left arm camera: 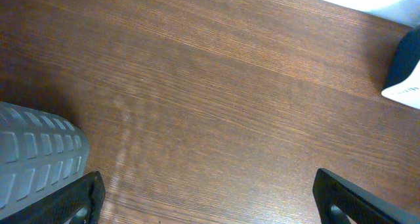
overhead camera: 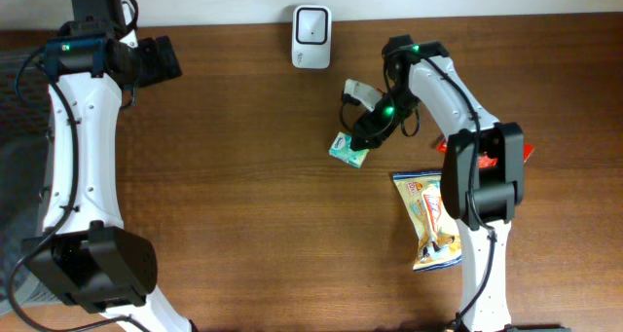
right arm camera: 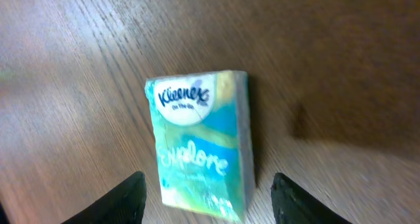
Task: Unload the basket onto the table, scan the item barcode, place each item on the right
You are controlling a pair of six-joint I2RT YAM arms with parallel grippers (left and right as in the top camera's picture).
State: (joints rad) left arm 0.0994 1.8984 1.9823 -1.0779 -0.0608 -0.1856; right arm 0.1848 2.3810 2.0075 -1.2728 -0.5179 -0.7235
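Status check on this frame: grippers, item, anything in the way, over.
Left gripper open, idle far left. Right gripper open, straddling Kleenex pack, no grip. Pack lying on table, short of scanner. Nothing between them; snack bag off aside.

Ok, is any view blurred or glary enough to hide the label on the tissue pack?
Right wrist: the Kleenex tissue pack is slightly motion-blurred, brand name readable, smaller print smeared. Left wrist: wood grain sharp, faint glare streak on the table, blown-out white at top right. Overhead: evenly lit, sharp.
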